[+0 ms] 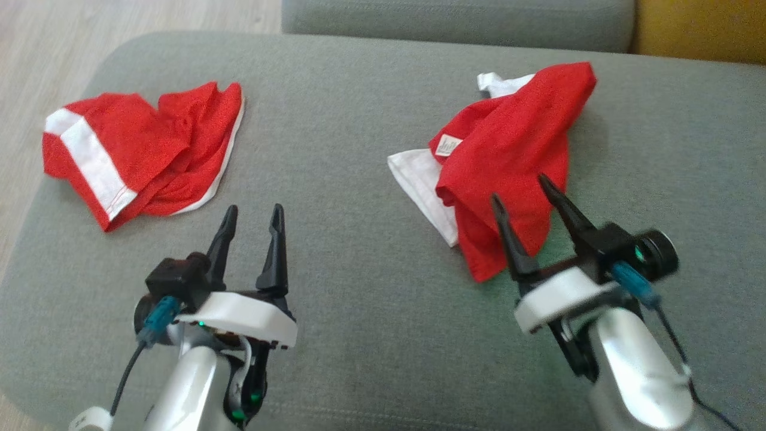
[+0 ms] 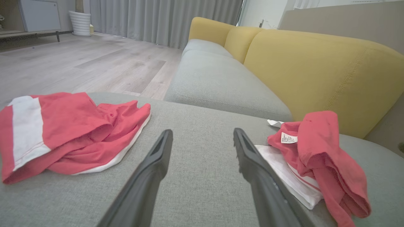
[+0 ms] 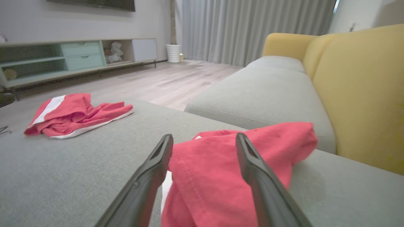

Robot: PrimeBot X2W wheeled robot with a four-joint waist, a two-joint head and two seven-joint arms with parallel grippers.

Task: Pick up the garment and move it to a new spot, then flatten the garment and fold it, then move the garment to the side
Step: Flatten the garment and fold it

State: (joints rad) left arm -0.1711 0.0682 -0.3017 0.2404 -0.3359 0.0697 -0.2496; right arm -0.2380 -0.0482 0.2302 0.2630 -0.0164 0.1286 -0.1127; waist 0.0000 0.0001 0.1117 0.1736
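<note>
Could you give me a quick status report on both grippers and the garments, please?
Left gripper open over bare cushion. Right gripper open, poised over near edge of right garment, nothing gripped. Left garment crumpled, untouched. No obstruction seen.

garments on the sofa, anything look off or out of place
Nothing damaged or spilled, but both are crumpled. The right garment is heaped, with its care label showing and white fabric poking out beneath. The left garment lies bunched near the left edge of the grey cushion.
</note>
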